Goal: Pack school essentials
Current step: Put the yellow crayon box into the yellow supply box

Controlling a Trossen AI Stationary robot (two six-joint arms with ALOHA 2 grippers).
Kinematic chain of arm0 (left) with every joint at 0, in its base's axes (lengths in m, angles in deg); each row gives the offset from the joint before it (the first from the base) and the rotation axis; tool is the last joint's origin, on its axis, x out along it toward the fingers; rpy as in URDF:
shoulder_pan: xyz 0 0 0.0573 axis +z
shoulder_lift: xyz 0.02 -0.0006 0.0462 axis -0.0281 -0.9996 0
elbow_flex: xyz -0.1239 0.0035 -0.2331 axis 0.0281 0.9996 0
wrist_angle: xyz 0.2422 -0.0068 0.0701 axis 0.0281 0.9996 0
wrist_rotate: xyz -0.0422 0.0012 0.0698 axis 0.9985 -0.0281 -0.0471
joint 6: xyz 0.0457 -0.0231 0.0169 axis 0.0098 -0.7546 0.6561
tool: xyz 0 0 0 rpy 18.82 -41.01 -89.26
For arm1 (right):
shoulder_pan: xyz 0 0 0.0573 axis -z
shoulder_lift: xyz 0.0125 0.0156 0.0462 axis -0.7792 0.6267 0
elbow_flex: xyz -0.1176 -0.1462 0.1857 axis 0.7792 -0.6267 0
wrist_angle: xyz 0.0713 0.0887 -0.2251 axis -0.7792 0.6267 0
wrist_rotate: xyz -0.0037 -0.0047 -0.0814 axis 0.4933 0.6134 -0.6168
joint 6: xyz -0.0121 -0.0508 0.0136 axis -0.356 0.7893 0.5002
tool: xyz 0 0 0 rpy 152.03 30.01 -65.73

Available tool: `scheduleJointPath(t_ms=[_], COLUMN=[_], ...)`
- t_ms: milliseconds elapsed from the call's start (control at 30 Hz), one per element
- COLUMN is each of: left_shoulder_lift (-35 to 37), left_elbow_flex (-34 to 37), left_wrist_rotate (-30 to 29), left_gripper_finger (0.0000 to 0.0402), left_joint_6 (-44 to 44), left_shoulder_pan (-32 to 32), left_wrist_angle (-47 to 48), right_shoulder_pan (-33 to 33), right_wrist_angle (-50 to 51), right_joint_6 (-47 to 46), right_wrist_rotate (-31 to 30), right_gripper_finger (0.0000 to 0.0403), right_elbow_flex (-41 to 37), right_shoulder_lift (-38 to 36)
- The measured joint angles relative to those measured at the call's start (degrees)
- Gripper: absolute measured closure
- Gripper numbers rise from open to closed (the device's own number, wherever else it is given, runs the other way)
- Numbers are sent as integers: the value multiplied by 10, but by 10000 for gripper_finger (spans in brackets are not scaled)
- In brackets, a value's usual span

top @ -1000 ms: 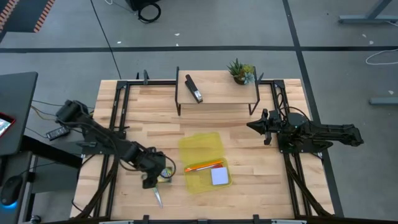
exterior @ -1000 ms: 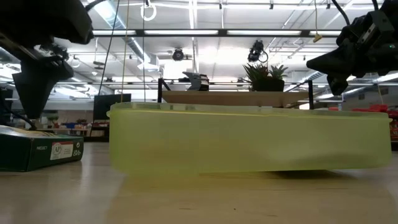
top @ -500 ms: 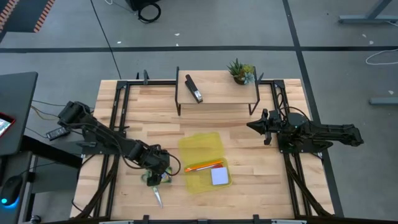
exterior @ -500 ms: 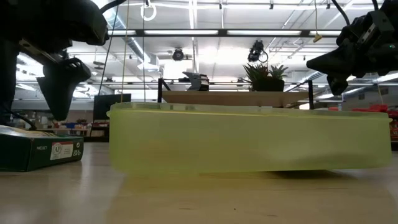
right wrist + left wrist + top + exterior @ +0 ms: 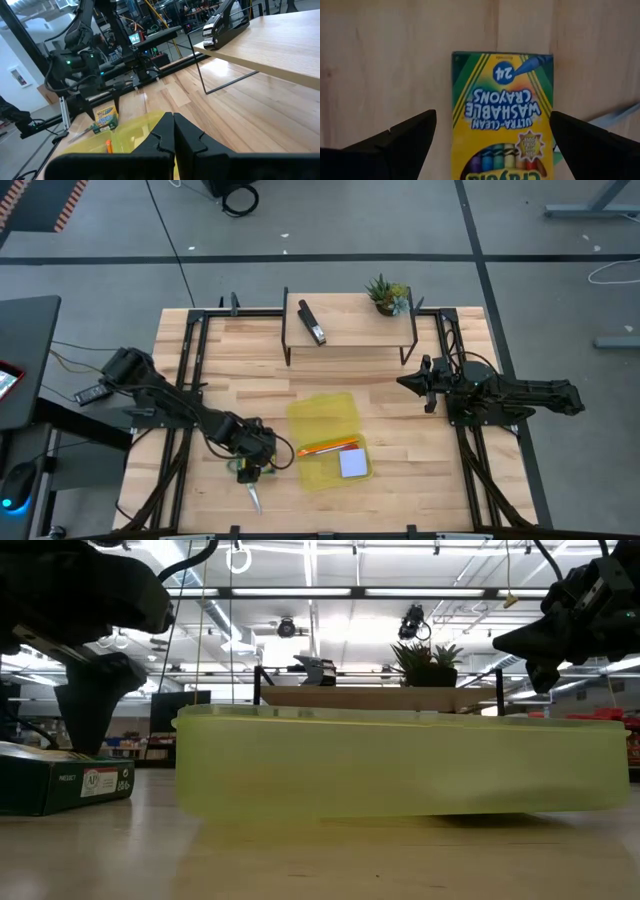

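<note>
The yellow-green crayon box (image 5: 502, 125) lies flat on the table at the near left, also seen in the low view as a box (image 5: 60, 783). My left gripper (image 5: 492, 117) hangs over it, pointing down, open, one finger on each side of the box. Green-handled scissors (image 5: 254, 492) lie just nearer. A translucent yellow case (image 5: 327, 440) lies open beside them. It holds an orange pencil (image 5: 328, 447) and a pale square notepad (image 5: 353, 463). My right gripper (image 5: 415, 383) is shut, level, at the right, away from all of these.
A raised wooden shelf (image 5: 350, 330) at the far middle carries a black stapler (image 5: 313, 323) and a small potted plant (image 5: 386, 294). Black frame rails (image 5: 190, 370) run along the table's left and right sides. Bare wood lies between the case and the shelf.
My left gripper has come down toward the crayon box and shifted slightly toward the yellow case, staying open. The box, scissors and case lie where they were.
</note>
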Motion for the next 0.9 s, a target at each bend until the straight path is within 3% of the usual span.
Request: scheduleJointPath(t_ms=[333,600,900], left_shoulder_lift=[-8,-8,-8], left_elbow_flex=[0,0,0], left_wrist_rotate=[10,57,20], left_gripper_finger=[2,1,1], left_joint_6=[-1,-30,-19], left_shoulder_pan=[-2,-2,-27], left_wrist_angle=[-9,-7,-7], right_shoulder_pan=[0,0,0], right_wrist_angle=[0,-1,-1], right_joint_6=[0,0,0], right_wrist_rotate=[0,0,0], right_gripper_finger=[397,397,397], right_elbow_flex=[0,0,0], right_shoulder_lift=[0,0,0])
